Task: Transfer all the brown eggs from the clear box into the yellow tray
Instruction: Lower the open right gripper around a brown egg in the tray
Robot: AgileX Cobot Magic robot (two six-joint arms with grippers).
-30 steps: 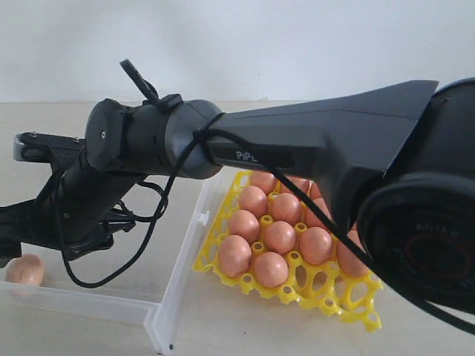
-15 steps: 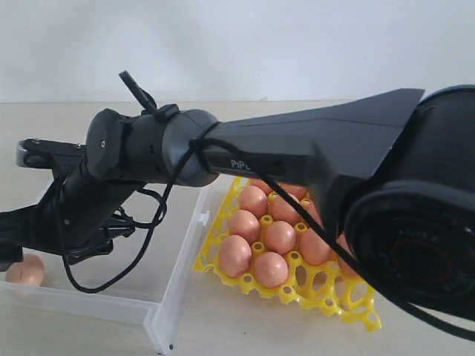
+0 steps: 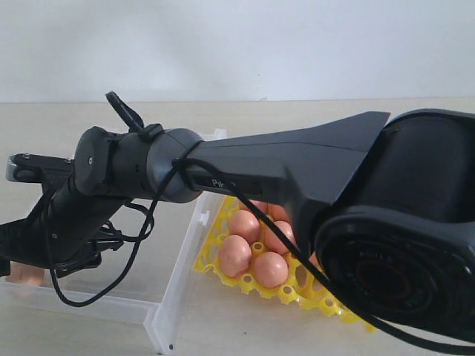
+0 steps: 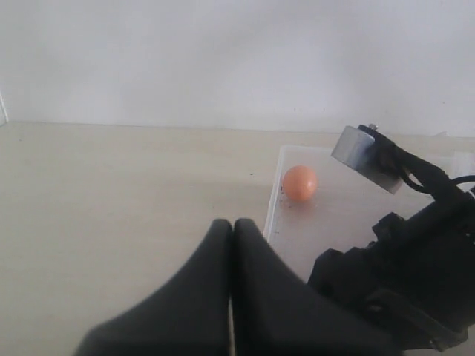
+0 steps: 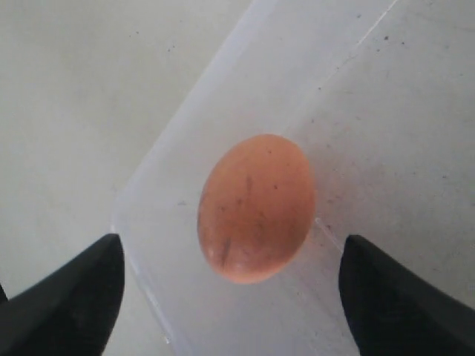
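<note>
At the far left of the clear box (image 3: 176,274), one brown egg (image 5: 256,208) lies between wide-apart jaws.
Outside the box, the left gripper (image 4: 231,245) has its fingers pressed together, empty. The right gripper (image 5: 230,256) straddles the egg, which lies close to the box wall. A finger could catch that wall, or a lopsided squeeze could roll or crack the egg. Rightward, the yellow tray (image 3: 286,291) is crowded, so a careless placement could knock its seated eggs (image 3: 234,255).

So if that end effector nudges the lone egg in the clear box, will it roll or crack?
Likely to roll: the egg is smooth and rounded, loose on the flat floor of the clear box. Probably fragile, so the open right end effector straddling it should close gently. Its smooth shell may slip.
</note>
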